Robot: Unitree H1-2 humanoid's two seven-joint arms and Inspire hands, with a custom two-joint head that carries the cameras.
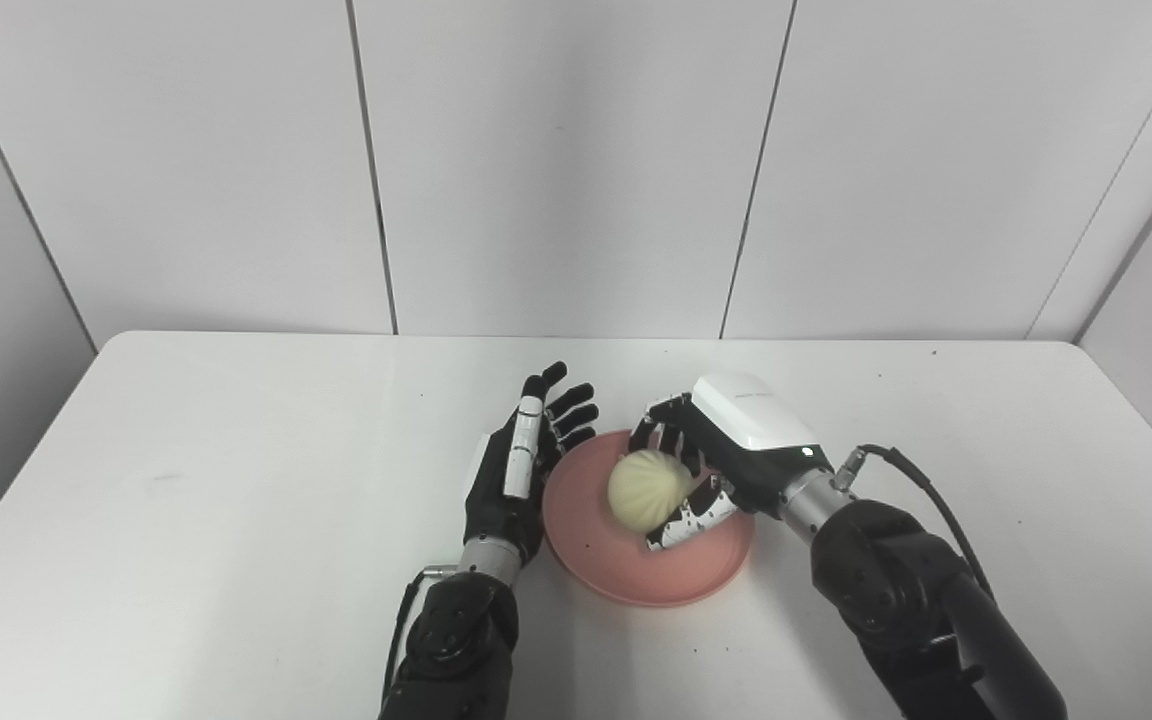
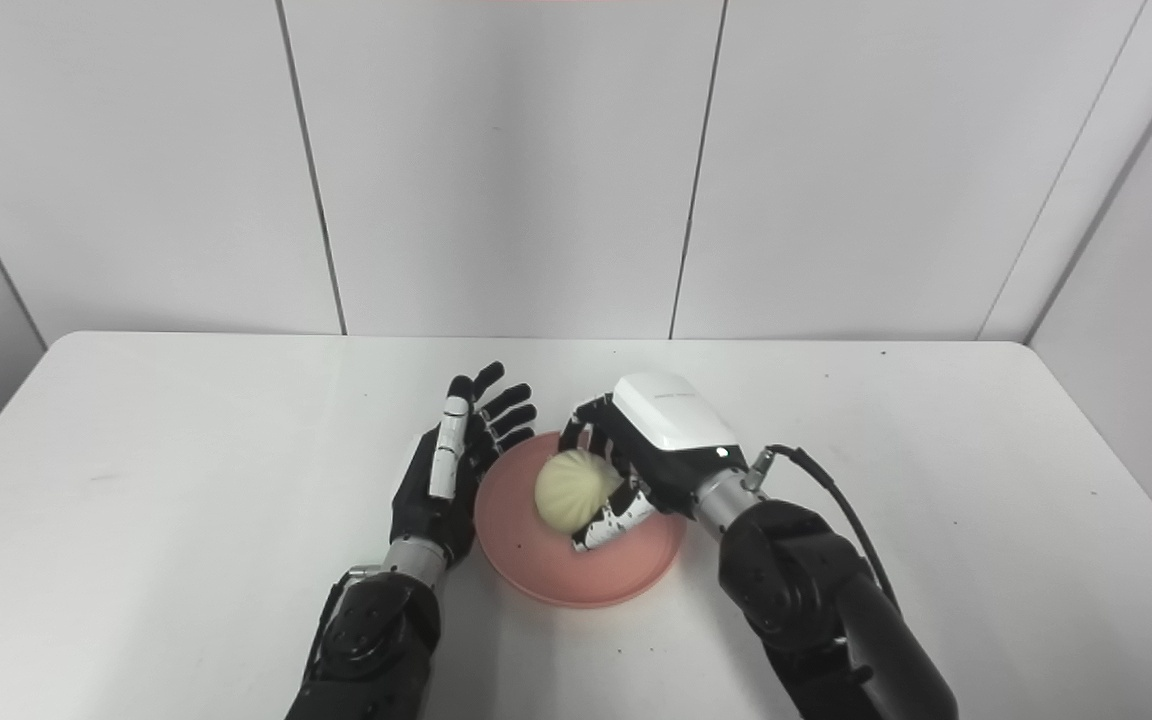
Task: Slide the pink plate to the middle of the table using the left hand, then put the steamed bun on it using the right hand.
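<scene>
A white worktop [image 1: 236,500] with rounded far corners stands against a wall of pale grey panels [image 1: 566,160] divided by thin dark vertical seams. A few small dark specks dot the surface toward its far right side.

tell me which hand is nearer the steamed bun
Right. The right hand is wrapped around the steamed bun over the pink plate; the left hand stands open beside the plate's left rim.

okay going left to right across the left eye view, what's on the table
left hand → pink plate → steamed bun → right hand, which is closed around the bun above the plate.
</scene>
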